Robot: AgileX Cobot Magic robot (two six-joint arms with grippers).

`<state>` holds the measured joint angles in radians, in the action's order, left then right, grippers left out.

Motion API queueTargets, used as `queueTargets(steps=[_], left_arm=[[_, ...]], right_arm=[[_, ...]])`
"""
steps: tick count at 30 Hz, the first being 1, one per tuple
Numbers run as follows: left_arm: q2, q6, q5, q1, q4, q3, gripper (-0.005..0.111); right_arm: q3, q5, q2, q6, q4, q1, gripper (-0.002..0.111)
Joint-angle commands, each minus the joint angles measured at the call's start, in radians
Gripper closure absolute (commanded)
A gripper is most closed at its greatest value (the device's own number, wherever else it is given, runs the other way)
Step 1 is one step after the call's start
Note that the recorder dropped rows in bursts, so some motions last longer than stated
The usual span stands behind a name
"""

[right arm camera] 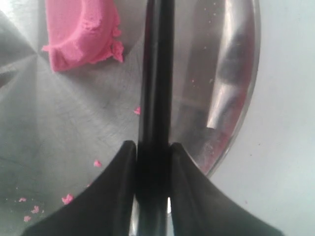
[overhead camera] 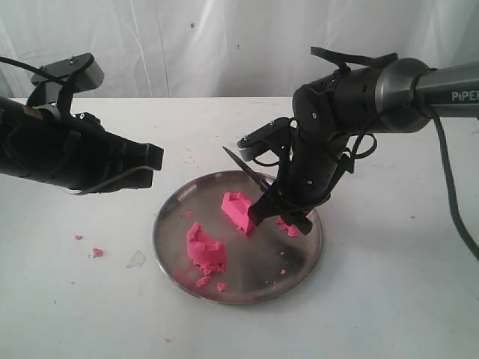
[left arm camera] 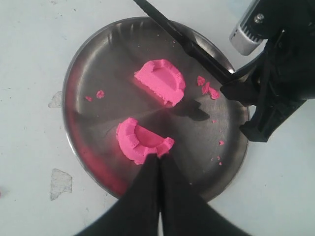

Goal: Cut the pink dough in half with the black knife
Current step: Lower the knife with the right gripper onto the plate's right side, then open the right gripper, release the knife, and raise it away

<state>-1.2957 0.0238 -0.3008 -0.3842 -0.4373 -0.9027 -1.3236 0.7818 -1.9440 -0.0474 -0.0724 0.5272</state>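
**Mia:** What did the outside camera show?

**Ben:** The pink dough [overhead camera: 221,228] lay in two chunks on the steel plate [overhead camera: 299,258], one near the front rim and one nearer the middle. They sat apart. So the cut looked done. The right tool [overhead camera: 273,208] hung low over the plate, just beside the far chunk, and it pinched the black knife [overhead camera: 243,166]. The blade stuck up and away, off the dough. The right arm bent down from the right side. The left arm hung above the counter [overhead camera: 389,299], left of the plate. Small pink crumbs [overhead camera: 96,253] lay on the counter there.

**Mia:** And the left wrist camera?

**Ben:** It looked down on the plate. Both halves showed a flat cut face. The left tool [left arm camera: 158,164] had its two fingers pressed together, with nothing between them. Its tip seemed right at the near chunk, but it hung well clear of it. The knife [left arm camera: 182,39] crossed above the plate's far rim.

**Mia:** And the right wrist camera?

**Ben:** The right tool [right arm camera: 153,147] squeezed the knife [right arm camera: 156,73] from both sides. The blade ran out over the plate [right arm camera: 59,128], beside one dough chunk [right arm camera: 78,32], not touching it.

**Mia:** What came next, did he think?

**Ben:** Probably the knife had to be lifted clear and laid down gently, away from the halves.
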Motion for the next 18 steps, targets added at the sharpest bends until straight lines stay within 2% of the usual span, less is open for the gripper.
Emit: queueTargets(steps=[1,6,14,18], left_arm=[[0.005,0.003,-0.005,0.001,-0.014,0.005,0.107],[0.005,0.003,-0.005,0.001,-0.014,0.005,0.107],[0.005,0.003,-0.005,0.001,-0.014,0.005,0.107],[0.005,0.003,-0.005,0.001,-0.014,0.005,0.107]], right_arm=[[-0.006,0.001,0.000,0.002,-0.008,-0.009,0.100],[-0.002,0.001,0.000,0.002,-0.008,-0.009,0.090],[-0.002,0.004,-0.002,-0.005,-0.008,-0.009,0.089],[-0.002,0.020,-0.002,-0.005,-0.008,-0.009,0.079]])
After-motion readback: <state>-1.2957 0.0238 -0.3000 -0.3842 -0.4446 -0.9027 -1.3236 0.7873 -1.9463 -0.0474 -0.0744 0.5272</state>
